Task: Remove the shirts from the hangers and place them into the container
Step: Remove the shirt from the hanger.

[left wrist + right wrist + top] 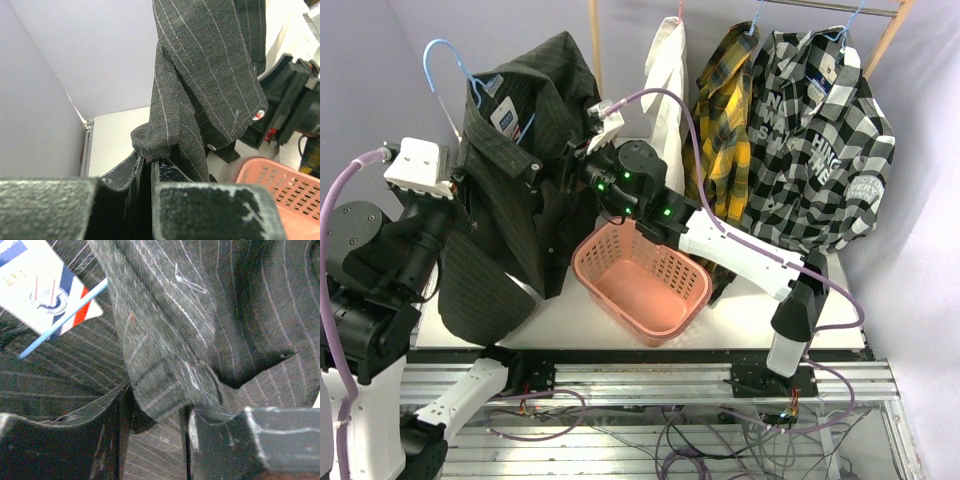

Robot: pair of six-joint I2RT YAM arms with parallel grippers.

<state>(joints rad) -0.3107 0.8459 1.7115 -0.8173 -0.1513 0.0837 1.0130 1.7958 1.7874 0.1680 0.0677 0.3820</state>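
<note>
Inspector: Where is the pinstriped shirt (pixel 520 190)?
Assessor: Raised beside the pink laundry basket (pixel 665 315), on its light blue hanger (pixel 445 75).
Inspector: Grippers?
Assessor: Left gripper (pixel 150 169) clamps a cloth fold. Right gripper (pixel 157 412) straddles the front edge; its hold looks unsettled, cannot tell.

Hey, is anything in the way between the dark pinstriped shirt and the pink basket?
Only the right arm, crossing above the far rim of the basket. It sits open beside the pinstriped shirt, which has the light blue hanger in its collar.

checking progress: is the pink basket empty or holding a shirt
Empty: the basket shows only its bare solid floor; the pinstriped shirt hangs beside it, outside.
</note>
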